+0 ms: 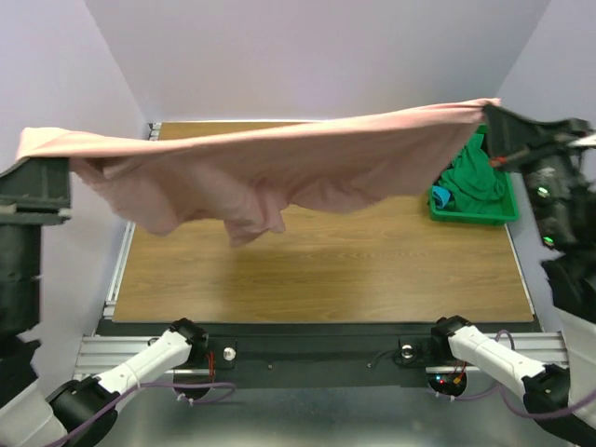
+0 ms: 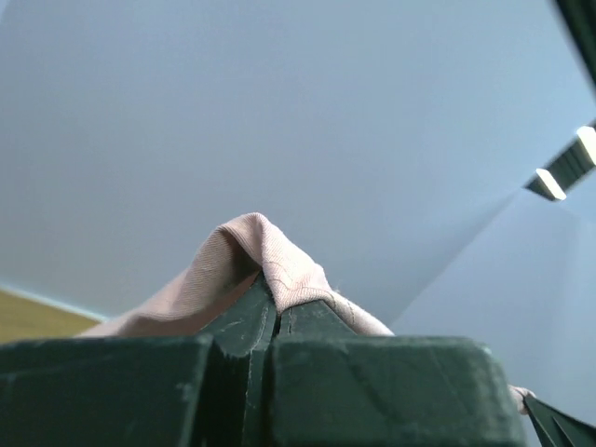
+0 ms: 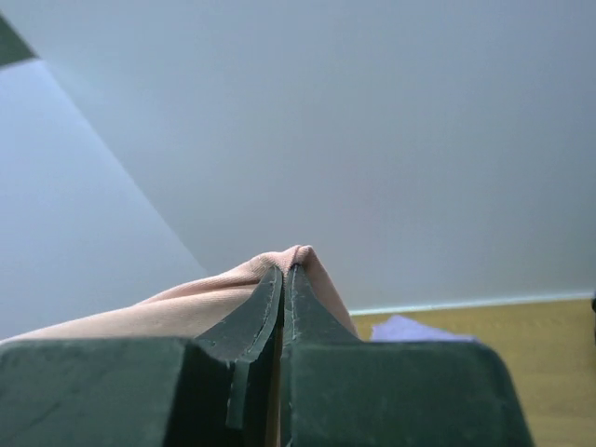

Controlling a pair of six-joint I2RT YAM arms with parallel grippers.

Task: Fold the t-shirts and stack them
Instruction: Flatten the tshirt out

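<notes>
The dusty-pink t-shirt [image 1: 279,163] hangs stretched in the air across the whole table, sagging in folds at its middle and left. My left gripper [image 1: 54,156] is shut on its left end, high at the left edge of the top view. The left wrist view shows pink cloth [image 2: 261,251] pinched between the closed fingertips of that gripper [image 2: 277,303]. My right gripper [image 1: 492,119] is shut on the shirt's right end, at upper right. In the right wrist view a pink fold [image 3: 298,256] sits over the tips of the right gripper [image 3: 285,270]. A lavender t-shirt patch [image 3: 419,328] lies on the wood beyond.
A green bin [image 1: 470,214] holding crumpled green cloth [image 1: 477,172] and something teal [image 1: 440,196] stands at the table's right side, under the right gripper. The wooden tabletop [image 1: 354,270] lies below the hanging shirt. Pale walls enclose the back and sides.
</notes>
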